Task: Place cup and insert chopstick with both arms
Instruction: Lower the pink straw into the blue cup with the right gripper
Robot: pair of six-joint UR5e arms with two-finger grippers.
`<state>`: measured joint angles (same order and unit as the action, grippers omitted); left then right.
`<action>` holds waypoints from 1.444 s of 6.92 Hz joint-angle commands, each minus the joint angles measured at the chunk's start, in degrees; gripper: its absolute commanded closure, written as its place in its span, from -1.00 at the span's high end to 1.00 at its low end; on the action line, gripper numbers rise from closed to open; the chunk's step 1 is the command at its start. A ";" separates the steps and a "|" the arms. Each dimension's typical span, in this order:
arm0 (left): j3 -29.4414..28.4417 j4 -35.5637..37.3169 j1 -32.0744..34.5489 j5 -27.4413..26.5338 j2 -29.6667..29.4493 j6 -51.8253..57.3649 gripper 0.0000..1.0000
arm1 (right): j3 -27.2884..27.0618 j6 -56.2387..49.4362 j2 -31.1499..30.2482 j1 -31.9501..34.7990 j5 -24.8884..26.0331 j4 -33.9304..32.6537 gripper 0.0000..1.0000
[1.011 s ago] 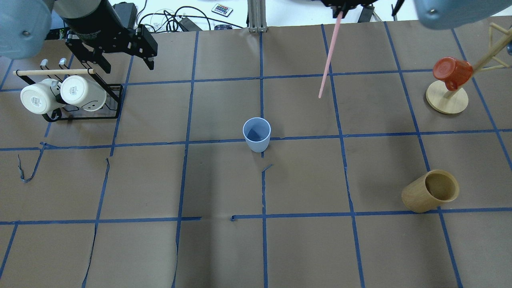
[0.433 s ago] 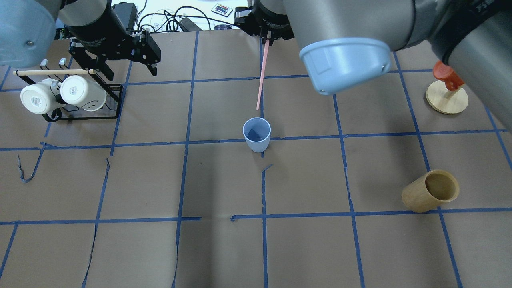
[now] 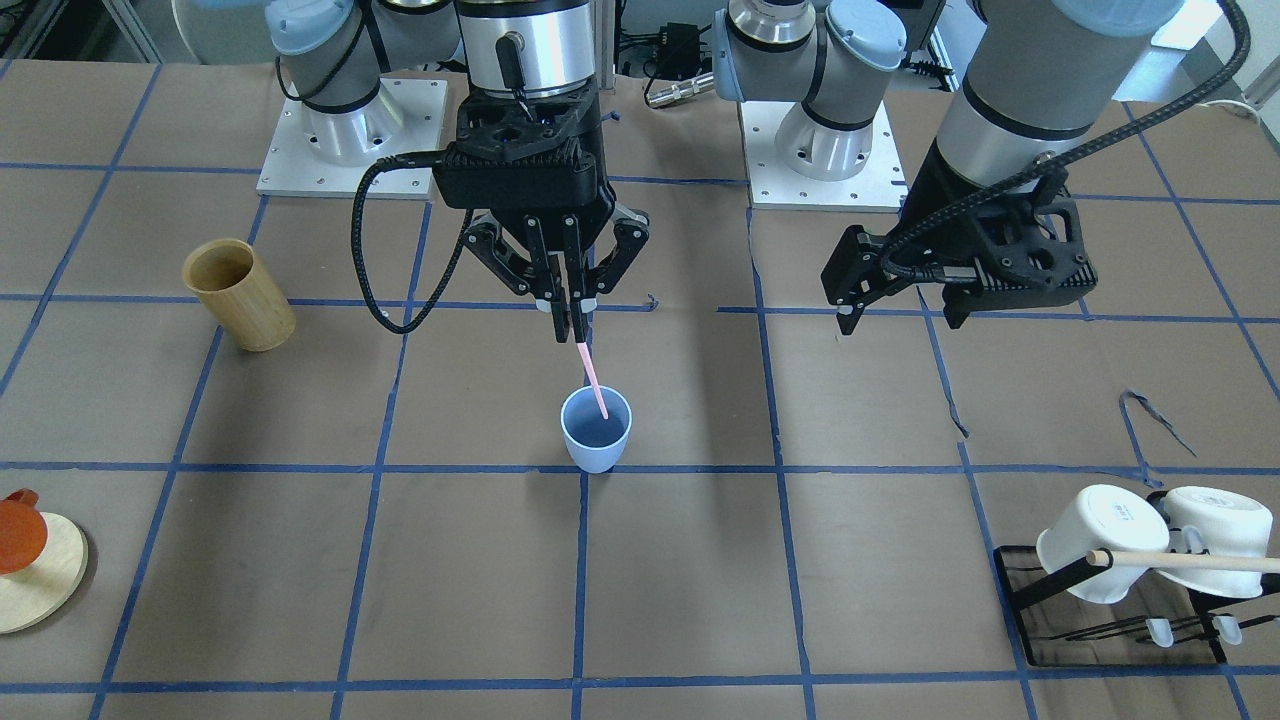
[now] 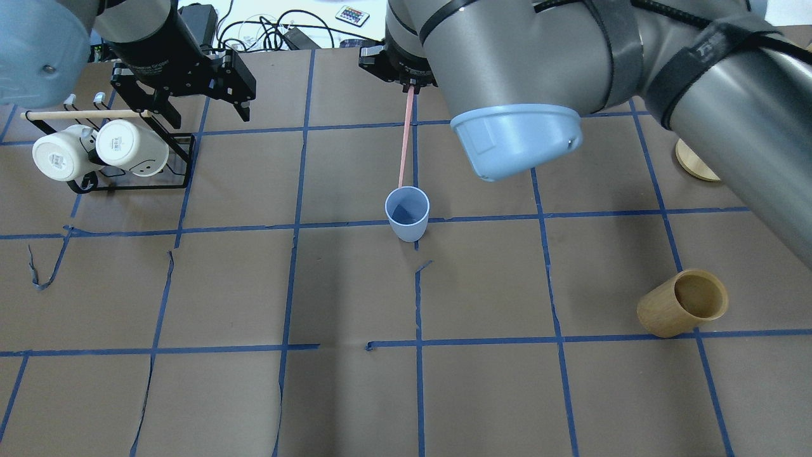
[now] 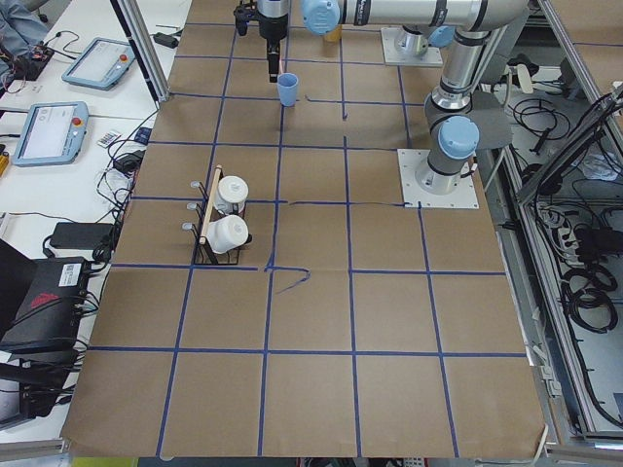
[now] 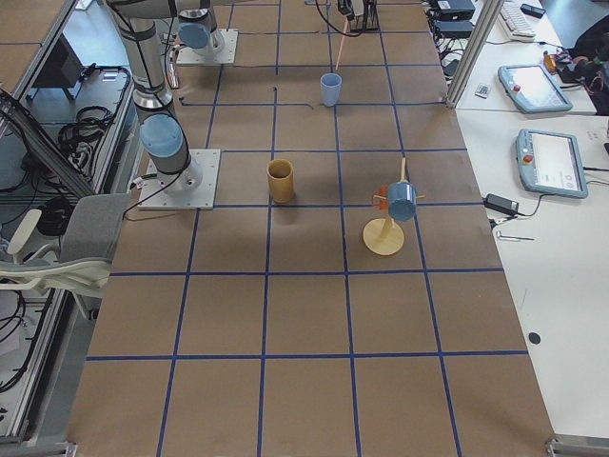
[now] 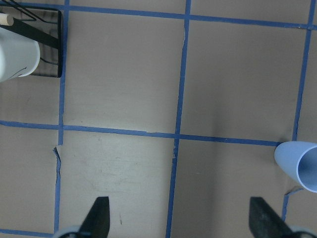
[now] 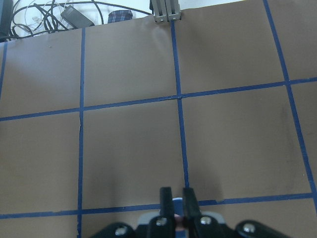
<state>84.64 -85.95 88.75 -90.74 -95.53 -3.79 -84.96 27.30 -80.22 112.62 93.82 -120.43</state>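
Observation:
The light-blue cup [image 3: 596, 432] stands upright at the table's middle, on a blue tape line; it also shows in the overhead view [image 4: 406, 214] and at the right edge of the left wrist view [image 7: 299, 163]. My right gripper [image 3: 570, 325] is shut on the top of the pale-pink chopstick [image 3: 592, 378], which hangs almost straight down with its lower tip at the cup's mouth [image 4: 405, 143]. In the right wrist view the right gripper [image 8: 177, 198] shows its fingers pressed together. My left gripper [image 3: 897, 315] is open and empty, off to the cup's side near the mug rack [image 4: 206, 111].
A black rack with two white mugs and a wooden dowel [image 4: 101, 149] stands by the left gripper. A tan bamboo cylinder [image 4: 682, 303] stands on the right arm's side. A round wooden mug stand [image 3: 35, 565] holds a red mug. The right arm hides part of the overhead view.
My right arm has swung left with the chopstick, from the far right to above the cup, and its tip has come down to the cup's rim. The left gripper has barely moved.

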 commanded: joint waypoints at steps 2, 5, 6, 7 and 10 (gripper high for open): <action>0.00 -0.09 0.01 -0.05 0.00 -0.08 1.00 | -1.17 0.56 1.29 0.05 2.86 -1.47 -1.00; 0.00 -0.18 0.01 -0.05 0.00 -0.17 1.00 | -1.44 1.53 1.65 0.05 2.25 -1.83 -1.00; 0.00 -0.18 0.01 0.03 0.00 -0.17 1.00 | -1.44 2.92 1.56 0.05 2.33 -1.83 -1.00; 0.09 -0.18 0.01 -0.05 0.00 -0.17 1.00 | -1.53 3.03 1.65 0.14 2.24 -1.30 -1.00; 1.58 0.17 0.01 0.12 0.61 -0.34 1.00 | -3.70 2.94 1.65 0.14 2.33 -1.99 -0.83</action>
<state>86.00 -85.85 88.77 -90.69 -95.05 -4.00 -87.16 30.23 -78.58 112.76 96.05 -121.65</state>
